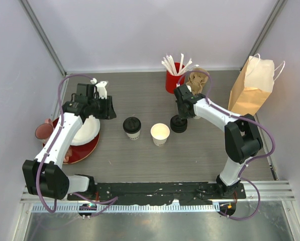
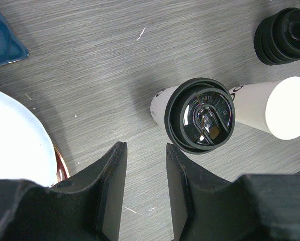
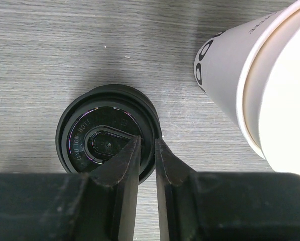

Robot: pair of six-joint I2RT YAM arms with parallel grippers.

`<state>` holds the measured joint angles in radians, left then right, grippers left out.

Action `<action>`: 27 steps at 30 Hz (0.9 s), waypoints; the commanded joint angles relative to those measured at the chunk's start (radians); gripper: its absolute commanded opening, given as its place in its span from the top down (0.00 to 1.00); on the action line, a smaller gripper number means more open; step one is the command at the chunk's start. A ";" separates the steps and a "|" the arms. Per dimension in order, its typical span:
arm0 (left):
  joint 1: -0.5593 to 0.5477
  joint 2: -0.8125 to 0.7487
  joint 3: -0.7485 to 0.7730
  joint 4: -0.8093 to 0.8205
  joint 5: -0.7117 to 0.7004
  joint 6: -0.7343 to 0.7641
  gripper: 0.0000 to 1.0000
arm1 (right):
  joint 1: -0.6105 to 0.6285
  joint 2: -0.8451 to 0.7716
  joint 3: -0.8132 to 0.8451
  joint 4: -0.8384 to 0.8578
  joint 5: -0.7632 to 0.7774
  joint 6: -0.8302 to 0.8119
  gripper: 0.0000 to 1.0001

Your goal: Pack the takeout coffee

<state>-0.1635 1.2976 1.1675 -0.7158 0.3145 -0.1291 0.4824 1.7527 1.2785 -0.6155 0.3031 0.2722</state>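
Observation:
One takeout coffee, a white paper cup with a black sip lid (image 1: 132, 125), stands mid-table; it also shows in the left wrist view (image 2: 202, 115). Only this one lidded cup is in view. A lidless white cup (image 1: 160, 133) stands right of it. A stack of black lids (image 1: 179, 124) sits further right. My left gripper (image 1: 108, 108) is open and empty, left of the lidded cup (image 2: 145, 145). My right gripper (image 1: 181, 114) is over the lid stack, its fingers part open at the rim of the top lid (image 3: 97, 138); it also shows in the right wrist view (image 3: 147, 139).
A red cup of white stirrers (image 1: 174, 75) and crumpled brown paper (image 1: 196, 79) stand at the back. A brown paper bag (image 1: 253, 88) stands at the back right. A red plate (image 1: 84, 149) with a white bowl (image 1: 84, 131) lies left.

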 commanded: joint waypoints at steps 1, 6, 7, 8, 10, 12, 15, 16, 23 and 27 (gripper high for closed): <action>0.002 -0.027 0.008 0.015 0.003 0.006 0.59 | 0.001 0.005 0.010 -0.017 0.010 -0.008 0.76; 0.002 -0.031 0.008 0.015 0.006 0.005 0.59 | -0.001 0.013 0.012 -0.016 -0.021 -0.002 0.76; 0.002 -0.031 0.006 0.013 0.008 0.006 0.59 | 0.001 0.014 0.012 -0.015 -0.028 -0.002 0.78; 0.002 -0.031 0.006 0.015 0.008 0.006 0.59 | 0.001 0.011 0.013 -0.013 -0.042 -0.001 0.81; 0.002 -0.031 0.004 0.016 0.008 0.005 0.59 | 0.001 0.007 0.015 -0.013 -0.045 0.004 0.89; 0.002 -0.032 0.004 0.016 0.008 0.005 0.59 | 0.001 -0.001 0.018 -0.013 -0.041 0.004 0.95; 0.004 -0.034 0.006 0.016 0.009 0.006 0.59 | 0.001 -0.012 0.027 -0.013 -0.033 0.001 0.99; 0.002 -0.034 0.006 0.016 0.008 0.006 0.59 | 0.001 -0.022 0.033 -0.012 -0.030 -0.001 0.99; 0.002 -0.034 0.009 0.015 0.008 0.005 0.59 | 0.002 -0.102 0.048 0.022 -0.012 -0.034 0.99; 0.004 -0.029 0.014 0.013 0.008 0.006 0.59 | 0.002 -0.145 0.039 0.036 0.002 -0.045 0.99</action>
<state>-0.1635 1.2976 1.1675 -0.7158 0.3145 -0.1287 0.4824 1.7008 1.2850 -0.6136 0.2764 0.2481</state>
